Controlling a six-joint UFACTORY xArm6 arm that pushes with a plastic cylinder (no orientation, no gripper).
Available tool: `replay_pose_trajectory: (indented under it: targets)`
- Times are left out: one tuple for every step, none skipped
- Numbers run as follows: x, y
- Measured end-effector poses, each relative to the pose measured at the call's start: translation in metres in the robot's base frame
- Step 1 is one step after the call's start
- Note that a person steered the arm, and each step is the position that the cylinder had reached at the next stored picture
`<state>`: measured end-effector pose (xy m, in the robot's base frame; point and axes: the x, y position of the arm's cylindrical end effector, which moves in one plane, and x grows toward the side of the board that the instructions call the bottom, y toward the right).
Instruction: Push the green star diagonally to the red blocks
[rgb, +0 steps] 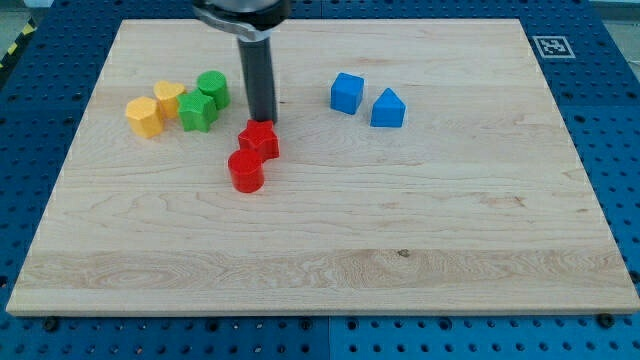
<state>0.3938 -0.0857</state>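
Nearest the camera lies a bare stretch of the pale wooden worktop (330, 260), and just beyond it the red cylinder block (245, 171) touching the red star-shaped block (259, 138) on its upper right. My tip (264, 120) stands right at the top edge of that red star, so it sits on the far side of the red pair, not behind the thing it must push. The green star block (196, 110) lies to the view's left of my tip and slightly above, with a green rounded block (213, 87) touching it at upper right. The reds lie down and to the right of the green star, so I judge the tip must go round to the star's upper left, and the yellow heart-like block crowds that approach. Two yellow blocks, a yellow heart-like block (168, 97) and a yellow hexagonal block (144, 116), press close on the star's left. A blue cube (346, 92) and blue wedge-topped block (387, 108) stand well apart on the right. No hand exists: only the dark rod, grasping nothing.
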Motion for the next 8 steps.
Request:
replay_pose_trajectory:
  targets:
    - [0.006, -0.014]
    - [0.025, -0.017]
    - [0.029, -0.052]
    - [0.029, -0.106]
    - [0.027, -0.112]
    - [0.004, -0.112]
    - [-0.008, -0.104]
    - [-0.008, -0.091]
